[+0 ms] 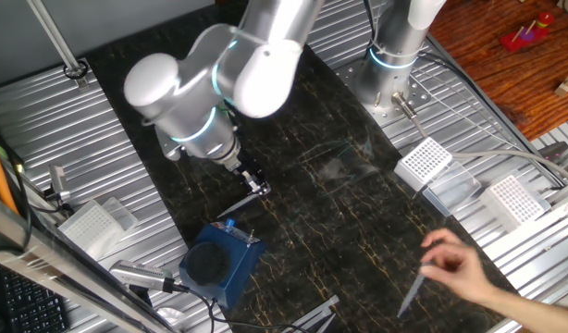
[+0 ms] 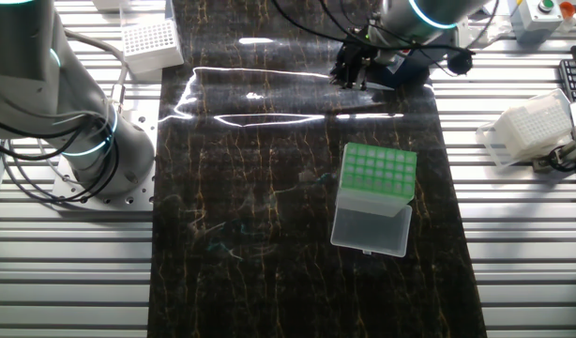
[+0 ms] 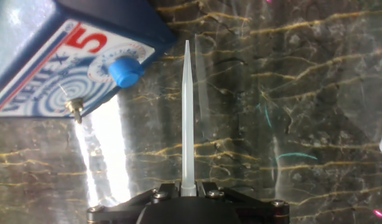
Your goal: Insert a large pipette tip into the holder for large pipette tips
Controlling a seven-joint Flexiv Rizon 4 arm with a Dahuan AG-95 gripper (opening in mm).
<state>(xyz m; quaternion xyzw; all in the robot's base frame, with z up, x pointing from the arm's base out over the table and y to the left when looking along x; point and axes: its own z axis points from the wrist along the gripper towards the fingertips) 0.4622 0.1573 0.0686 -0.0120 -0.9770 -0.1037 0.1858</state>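
Note:
My gripper (image 3: 188,185) is shut on the wide end of the large pipette tip (image 3: 186,112), a thin translucent cone that points straight away from the hand above the dark marbled mat. In one fixed view the gripper (image 1: 256,182) hangs just above and behind the dark blue block (image 1: 219,264). In the other fixed view the gripper (image 2: 349,70) is over the far part of the mat. There the holder (image 2: 380,172), a pale box with a bright green grid top, stands well nearer the camera and slightly to the right of the gripper. Only a corner of the holder shows at the right edge of the hand view.
The blue block (image 3: 54,68) with its blue knob lies close to the left of the tip. A person's hand (image 1: 460,266) holding a thin clear piece reaches in at the mat's lower right. White perforated racks (image 1: 423,162) (image 1: 515,199) (image 2: 147,42) sit on the metal table beside the mat.

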